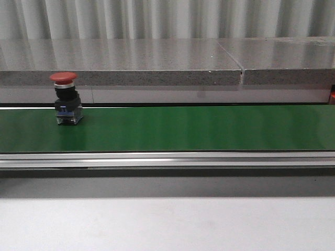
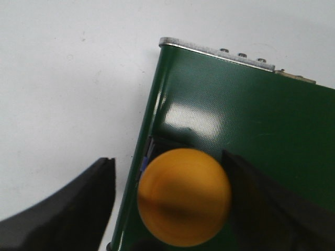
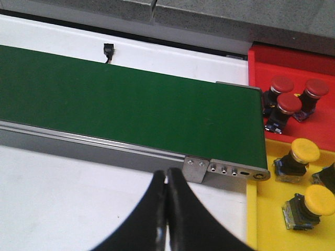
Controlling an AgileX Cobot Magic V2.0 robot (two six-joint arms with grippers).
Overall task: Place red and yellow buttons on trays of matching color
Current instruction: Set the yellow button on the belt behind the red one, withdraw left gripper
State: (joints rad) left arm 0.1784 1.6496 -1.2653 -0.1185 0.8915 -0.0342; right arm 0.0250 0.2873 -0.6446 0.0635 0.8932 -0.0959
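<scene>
The round yellow-capped push button (image 2: 184, 196) sits at the green conveyor belt's (image 2: 235, 115) edge directly between the spread fingers of the left tool (image 2: 170, 201), while the right tool (image 3: 166, 209), pressed together, hangs beside the trays.

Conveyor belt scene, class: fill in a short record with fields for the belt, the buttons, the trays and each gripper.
belt: green belt, one red button standing upright on it at the left
yellow button: at the belt's end, between the left gripper fingers
left gripper: open
right gripper: shut, holding nothing
red tray: three red buttons
yellow tray: at least two yellow buttons
</scene>
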